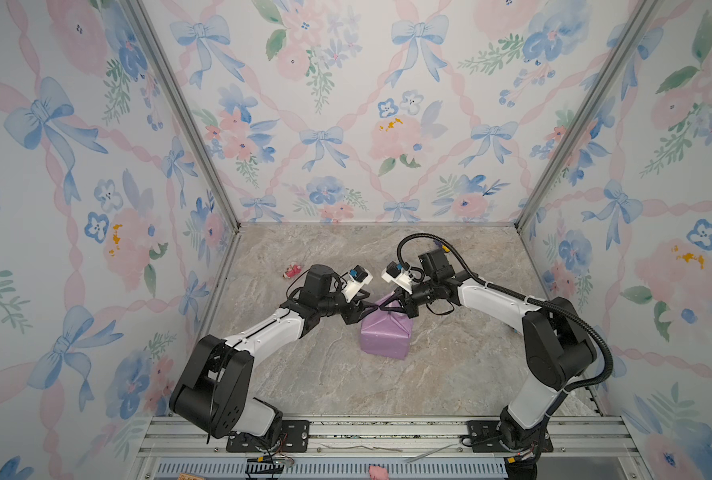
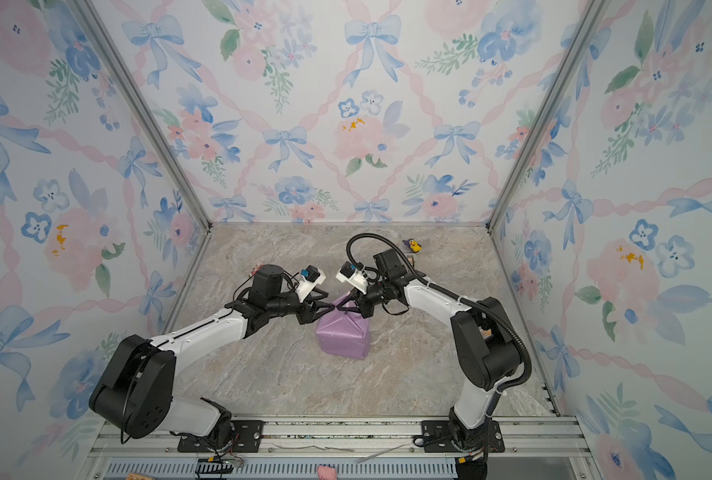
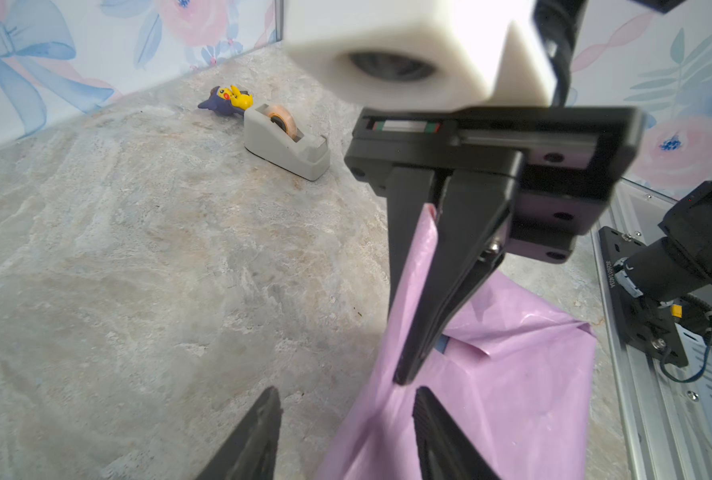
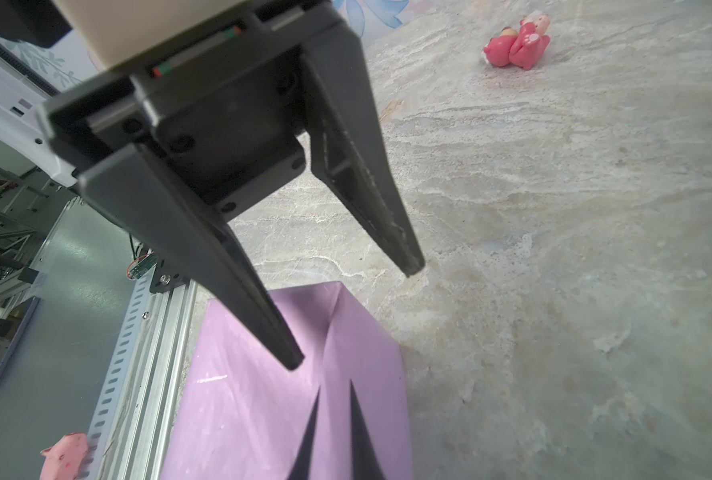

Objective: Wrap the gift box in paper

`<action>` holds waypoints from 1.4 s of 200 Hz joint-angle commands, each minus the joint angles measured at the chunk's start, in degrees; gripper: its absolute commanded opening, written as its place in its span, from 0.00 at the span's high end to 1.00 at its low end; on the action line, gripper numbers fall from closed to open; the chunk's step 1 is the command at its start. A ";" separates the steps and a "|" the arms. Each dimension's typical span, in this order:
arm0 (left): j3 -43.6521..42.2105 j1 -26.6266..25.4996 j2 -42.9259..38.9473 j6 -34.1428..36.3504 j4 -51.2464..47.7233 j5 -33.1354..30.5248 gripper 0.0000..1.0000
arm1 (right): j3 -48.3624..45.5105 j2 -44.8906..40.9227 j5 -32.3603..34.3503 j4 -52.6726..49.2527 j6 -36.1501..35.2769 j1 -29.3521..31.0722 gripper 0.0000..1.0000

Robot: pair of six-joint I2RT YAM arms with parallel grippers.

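Observation:
The lilac paper (image 1: 383, 338) (image 2: 342, 338) is folded round the gift box in the middle of the marble table. The box is hidden except for a small blue sliver (image 3: 443, 345) in a gap. A raised flap of paper (image 3: 412, 266) stands up at the parcel's far end. My right gripper (image 4: 335, 399) (image 1: 384, 309) (image 3: 406, 370) is shut on that flap. My left gripper (image 3: 348, 392) (image 4: 353, 314) (image 1: 374, 308) faces it tip to tip. It is open, with one finger over the paper and the other over bare table, holding nothing.
A grey tape dispenser (image 3: 283, 141) and a yellow-and-purple toy (image 3: 229, 99) (image 2: 414, 245) sit at the back right. A pink-red toy (image 4: 516, 41) (image 1: 292, 271) lies at the back left. A pink pig figure (image 4: 65, 455) (image 1: 377, 471) rests on the front metal rail (image 1: 387, 432).

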 commanded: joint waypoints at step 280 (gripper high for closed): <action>0.23 0.91 1.84 1.00 -0.25 -0.37 0.76 | -30.02 -37.12 -1.21 26.24 38.21 -17.42 0.44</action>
